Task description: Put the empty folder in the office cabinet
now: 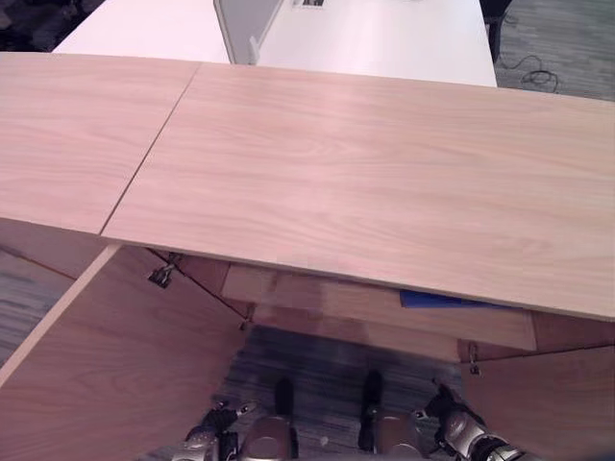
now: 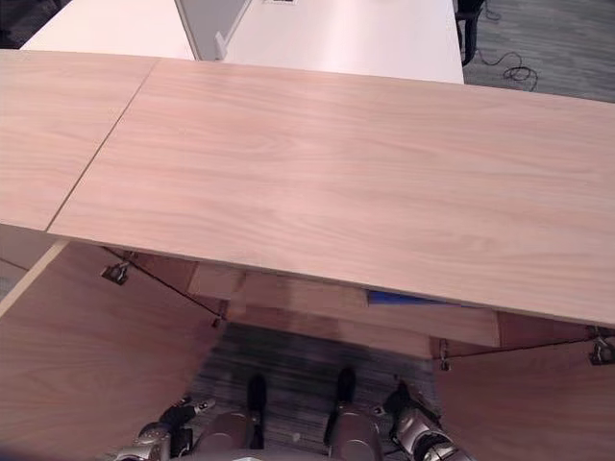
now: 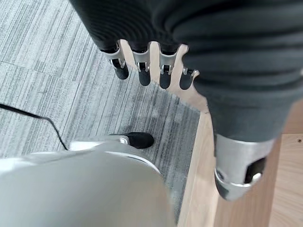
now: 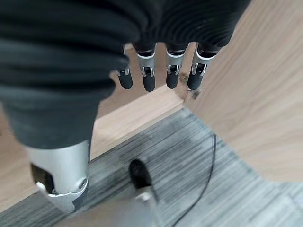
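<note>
A blue folder (image 1: 437,300) lies flat on a shelf inside the wooden office cabinet (image 1: 365,173); just its front edge shows under the cabinet's top (image 2: 404,299). Both cabinet doors stand open, the left door (image 1: 106,355) and the right door (image 1: 548,403). My left hand (image 1: 207,434) hangs low beside the left door, and its fingers (image 3: 142,64) are straight and hold nothing. Near the right door my right hand (image 1: 463,427) hangs low too, its fingers (image 4: 148,71) relaxed and empty.
A white desk (image 1: 384,38) with a grey divider stands behind the cabinet. Grey carpet (image 3: 57,85) covers the floor between the open doors. A second wooden cabinet top (image 1: 67,134) adjoins on the left.
</note>
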